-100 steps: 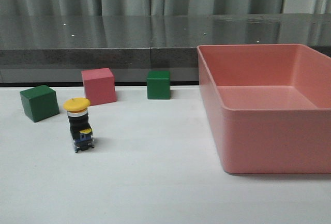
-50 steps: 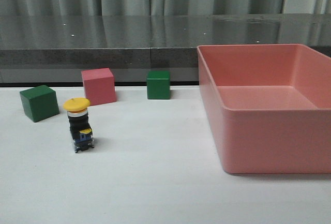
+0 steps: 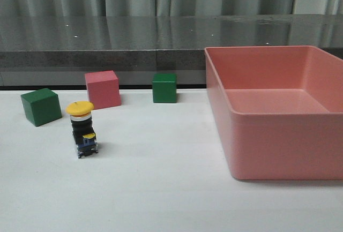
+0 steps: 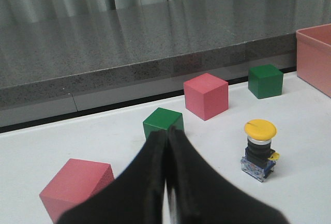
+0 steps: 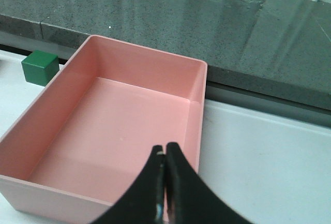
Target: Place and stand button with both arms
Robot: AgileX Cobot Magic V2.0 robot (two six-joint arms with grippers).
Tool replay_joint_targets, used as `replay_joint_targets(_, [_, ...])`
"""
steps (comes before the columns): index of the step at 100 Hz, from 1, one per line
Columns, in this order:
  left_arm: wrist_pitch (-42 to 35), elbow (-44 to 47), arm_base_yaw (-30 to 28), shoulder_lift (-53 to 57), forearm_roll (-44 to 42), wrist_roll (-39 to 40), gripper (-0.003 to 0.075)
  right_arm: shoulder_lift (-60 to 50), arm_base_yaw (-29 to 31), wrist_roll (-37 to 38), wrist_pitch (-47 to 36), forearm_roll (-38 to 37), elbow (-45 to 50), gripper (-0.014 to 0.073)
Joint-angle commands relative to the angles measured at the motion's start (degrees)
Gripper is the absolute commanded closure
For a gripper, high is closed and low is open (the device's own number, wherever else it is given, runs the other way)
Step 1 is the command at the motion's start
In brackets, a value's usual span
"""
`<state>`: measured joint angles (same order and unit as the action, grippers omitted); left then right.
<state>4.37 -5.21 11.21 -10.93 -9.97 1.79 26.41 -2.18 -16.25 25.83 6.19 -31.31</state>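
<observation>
The button [image 3: 82, 129] stands upright on the white table at the left, yellow cap up, black body on a blue-grey base. It also shows in the left wrist view [image 4: 258, 150]. My left gripper [image 4: 166, 133] is shut and empty, raised above the table well short of the button, its tips in line with a green cube [image 4: 163, 124]. My right gripper [image 5: 164, 150] is shut and empty, raised short of the pink bin [image 5: 199, 105]. Neither arm shows in the front view.
A large empty pink bin [image 3: 268, 151] fills the right side. A green cube [image 3: 40, 106], a pink cube [image 3: 102, 89] and a second green cube [image 3: 164, 87] stand behind the button. Another pink cube [image 4: 77, 187] lies near my left gripper. A dark stone ledge [image 3: 107, 50] runs along the back.
</observation>
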Motion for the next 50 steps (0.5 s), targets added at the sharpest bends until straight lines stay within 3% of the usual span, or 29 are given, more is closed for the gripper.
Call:
replay_joint_targets(1, [-5.1,1.4,-0.5,4.5,-1.0,2.2,0.074,0.1,0.4,0.1,-4.0,0.1,-1.5,0.0655])
replay_joint_targets(21, [-5.3,7.6,-3.5,13.3,1.5,2.2,0.074,0.1,0.4,0.1,-4.0,0.1,-1.5,0.0655])
replay_joint_targets(50, [-5.3,7.8,-4.6,13.0,1.4,2.2,0.074,0.1,0.4,0.1,-3.7,0.1,-1.5,0.0655])
